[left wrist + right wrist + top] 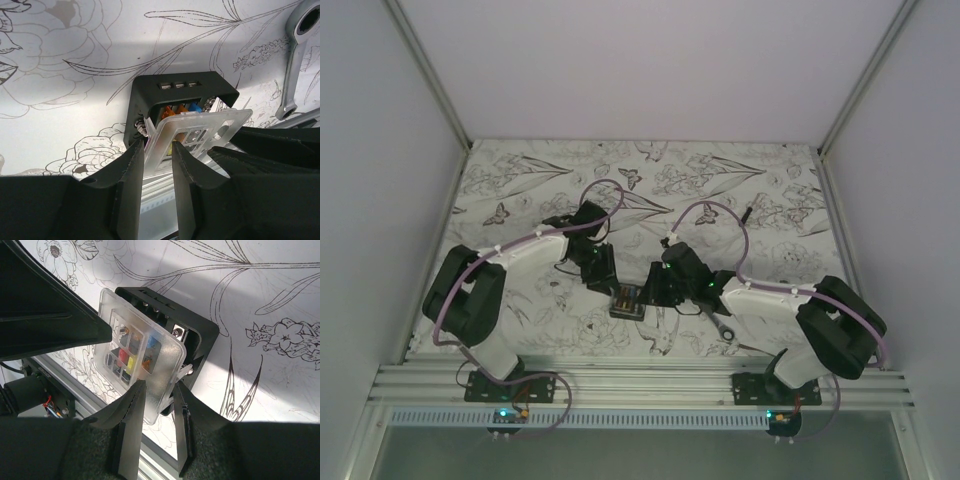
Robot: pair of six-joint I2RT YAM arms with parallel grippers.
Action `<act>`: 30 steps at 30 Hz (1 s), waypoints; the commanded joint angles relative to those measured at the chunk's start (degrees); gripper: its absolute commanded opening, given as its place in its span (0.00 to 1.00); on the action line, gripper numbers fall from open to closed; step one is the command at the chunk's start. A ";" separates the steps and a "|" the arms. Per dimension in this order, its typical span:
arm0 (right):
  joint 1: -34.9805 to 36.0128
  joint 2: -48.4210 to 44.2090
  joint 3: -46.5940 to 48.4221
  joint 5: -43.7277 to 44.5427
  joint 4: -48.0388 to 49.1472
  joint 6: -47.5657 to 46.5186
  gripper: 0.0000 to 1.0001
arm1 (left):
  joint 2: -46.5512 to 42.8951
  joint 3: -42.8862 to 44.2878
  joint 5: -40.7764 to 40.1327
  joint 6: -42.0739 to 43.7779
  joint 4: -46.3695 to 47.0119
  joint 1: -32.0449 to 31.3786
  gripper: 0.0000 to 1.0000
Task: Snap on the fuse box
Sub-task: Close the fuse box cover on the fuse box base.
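Note:
The fuse box is a small black box with orange, blue and yellow fuses, lying on the flowered mat between both grippers. In the left wrist view the box has a clear plastic cover tilted over its open face, not seated flat. My left gripper is closed around the cover's near corner. In the right wrist view the cover leans off the box. My right gripper pinches the cover's lower edge against the box's edge.
A silver wrench lies right of the box, also in the left wrist view. A thin black stick lies far right. The aluminium rail runs along the near edge. Both gripper bodies crowd the box.

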 commanded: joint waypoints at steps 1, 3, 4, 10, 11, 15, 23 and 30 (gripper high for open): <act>1.16 0.42 1.60 -0.24 4.29 -0.03 0.33 | 1.45 0.73 3.70 -1.76 2.77 -1.65 0.30; 1.11 1.04 1.70 -0.14 4.31 -0.13 0.33 | 1.53 0.64 3.62 -1.77 2.88 -1.78 0.30; 1.15 1.37 1.71 -0.14 4.37 -0.10 0.33 | 1.49 0.56 3.60 -1.92 3.00 -1.79 0.30; 1.13 2.35 1.89 0.01 4.40 -0.32 0.35 | 1.12 -0.66 3.08 -2.34 3.35 -1.88 0.30; 1.11 2.35 1.89 0.25 4.33 -0.40 0.36 | 1.25 -0.73 3.03 -2.38 3.38 -1.88 0.30; 1.14 2.10 2.21 0.56 3.69 -0.82 0.40 | 1.62 -0.85 2.98 -2.56 3.45 -1.88 0.31; 1.14 0.46 2.63 2.30 1.88 -1.88 0.46 | 0.49 -1.53 2.08 -2.82 3.46 -1.88 0.36; 1.11 -2.29 2.68 4.14 0.25 -3.24 0.52 | -2.97 -3.15 0.76 -3.00 3.24 -1.70 0.46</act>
